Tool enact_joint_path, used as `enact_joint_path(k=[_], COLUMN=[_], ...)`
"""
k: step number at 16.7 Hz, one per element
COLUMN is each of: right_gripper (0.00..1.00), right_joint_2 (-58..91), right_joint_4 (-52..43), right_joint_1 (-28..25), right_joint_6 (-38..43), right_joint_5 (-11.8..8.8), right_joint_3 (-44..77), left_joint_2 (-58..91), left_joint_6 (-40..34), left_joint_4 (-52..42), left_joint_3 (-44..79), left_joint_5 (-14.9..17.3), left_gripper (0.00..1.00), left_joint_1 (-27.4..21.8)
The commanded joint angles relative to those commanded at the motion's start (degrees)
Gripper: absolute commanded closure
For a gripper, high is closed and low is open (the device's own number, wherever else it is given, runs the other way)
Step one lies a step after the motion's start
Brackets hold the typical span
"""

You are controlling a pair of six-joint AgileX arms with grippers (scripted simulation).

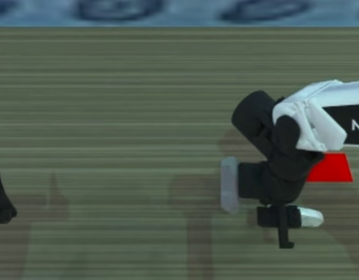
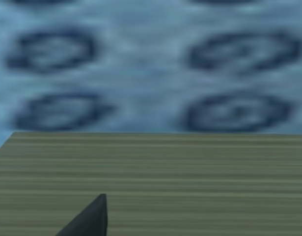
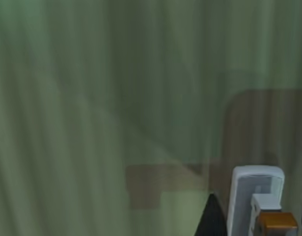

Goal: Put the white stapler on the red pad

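One stapler (image 1: 310,217) sits between my right gripper's open fingers, just beside the red pad (image 1: 334,169), not yet grasped; left gripper (image 1: 1,204) parked, fingers unreadable.

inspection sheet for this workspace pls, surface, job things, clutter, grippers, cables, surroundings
surface: striped olive-green table, arm shadows on it
job's things: white stapler between the right gripper's open fingers, near the table's right side; red pad just beyond it, partly hidden by the right arm; stapler not on the pad
clutter: nothing seen
grippers: right gripper beside the pad, open around the stapler; left gripper parked at the table's left edge
cables: nothing seen
surroundings: blue patterned floor beyond the table's far edge
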State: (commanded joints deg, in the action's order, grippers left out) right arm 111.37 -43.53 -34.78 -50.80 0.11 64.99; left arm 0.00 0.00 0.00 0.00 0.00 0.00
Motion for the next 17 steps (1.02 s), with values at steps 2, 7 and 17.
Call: enact_joint_path(k=[2,7,17], right_gripper=[0.98,1.00,1.00], right_joint_2=[0.0,0.0,-3.3], right_joint_4=[0.0,0.0,-10.1], right_joint_1=[0.0,0.0,-0.2], right_joint_6=[0.0,0.0,-0.2], right_joint_5=[0.0,0.0,0.0], right_joint_3=[0.0,0.0,6.6], left_joint_2=[0.0,0.0,0.0], left_joint_6=[0.0,0.0,0.0], left_joint_4=[0.0,0.0,0.0], left_joint_3=[0.0,0.0,0.0], left_joint_5=[0.0,0.0,0.0], left_gripper=[0.00,0.00,0.00], left_joint_1=[0.0,0.0,0.0])
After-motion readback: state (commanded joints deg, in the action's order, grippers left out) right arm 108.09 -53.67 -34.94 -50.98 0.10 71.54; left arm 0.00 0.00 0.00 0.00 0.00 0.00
